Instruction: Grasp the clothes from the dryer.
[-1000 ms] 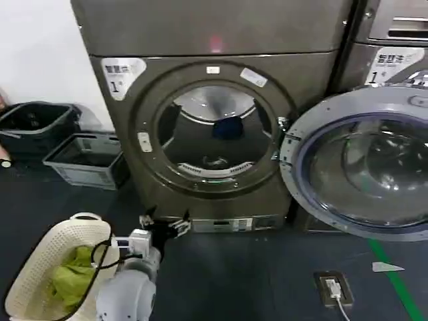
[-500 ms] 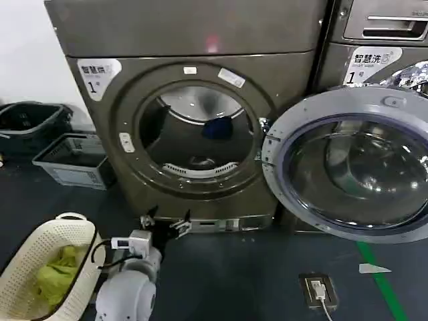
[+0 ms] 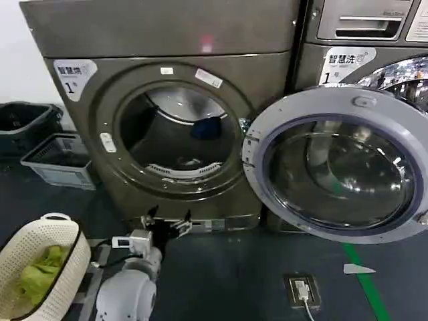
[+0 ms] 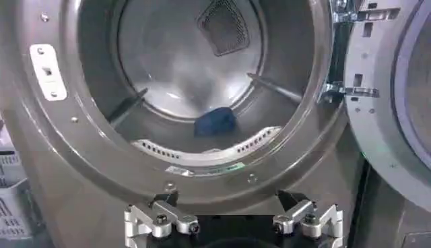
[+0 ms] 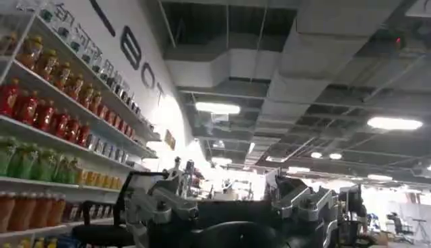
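So the left gripper point(image 3: 166, 223) is sitting low in front of the dryer point(image 3: 167, 40), just below the porthole rim, with its two fingers point(image 4: 160, 219) spread wide and nothing between them. The left wrist view looks straight into the drum point(image 4: 182, 60) past those fingers.

Inside the drum there's one dark blue piece of clothing point(image 4: 215, 121) lying toward the back on the bottom, well apart from the gripper. You can spot it from the head view too point(image 3: 206, 128), through the open porthole. The grey lint-guard strip point(image 4: 202, 149) curves along the front lip of the drum, between the gripper and the cloth.

The round glass door point(image 3: 338, 172) is swung fully open to the right side of the dryer, hanging on its hinge point(image 4: 337, 91) and covering the front of the neighbouring machine point(image 3: 364, 40). White "1" sticker point(image 3: 72, 73) is at the dryer's upper left.

Down on the dark floor to the robot's left is a cream laundry basket point(image 3: 30, 251) with a yellow-green garment point(image 3: 37, 274) in it. Further back on that side, by the wall, a grey crate point(image 3: 57, 164) and a black bin point(image 3: 27, 120).

The right gripper point(image 5: 229, 202) is pointed up toward a ceiling and shelves of bottles point(image 5: 40, 114), fingers apart, holding nothing.
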### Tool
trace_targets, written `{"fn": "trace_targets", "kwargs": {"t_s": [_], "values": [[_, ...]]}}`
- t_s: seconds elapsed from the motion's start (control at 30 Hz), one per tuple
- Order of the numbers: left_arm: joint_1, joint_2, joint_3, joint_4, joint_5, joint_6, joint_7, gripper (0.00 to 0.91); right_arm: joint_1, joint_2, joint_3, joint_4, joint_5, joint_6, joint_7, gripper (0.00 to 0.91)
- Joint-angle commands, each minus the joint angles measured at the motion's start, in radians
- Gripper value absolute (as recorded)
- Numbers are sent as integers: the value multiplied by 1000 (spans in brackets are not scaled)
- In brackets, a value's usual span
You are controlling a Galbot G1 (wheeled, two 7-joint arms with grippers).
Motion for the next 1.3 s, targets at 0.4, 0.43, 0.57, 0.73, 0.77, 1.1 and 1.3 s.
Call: {"fn": "trace_targets", "kwargs": {"t_s": [0.4, 0.43, 0.57, 0.73, 0.77, 1.1, 1.3], "values": [[-9, -2, -2, 4, 7, 49, 2, 907, 2, 50, 9, 20, 50, 47, 18, 907], [-9, -2, -2, 1, 10, 49, 2, 907, 2, 53, 8, 20, 51, 50, 18, 907], [-8, -3, -2, -4, 12, 49, 6, 907, 1, 55, 9, 15, 52, 61, 17, 907], [-12, 0, -4, -5, 11, 49, 5, 907, -1, 53, 8, 17, 54, 56, 17, 907], [-13, -1, -4, -5, 11, 49, 6, 907, -1, 54, 6, 18, 53, 56, 16, 907], [-5, 0, -5, -10, 12, 49, 5, 907, 0, 54, 2, 9, 50, 66, 12, 907], [-3, -4, -7, -11, 15, 49, 5, 907, 1, 52, 4, 6, 49, 65, 11, 907]]}}
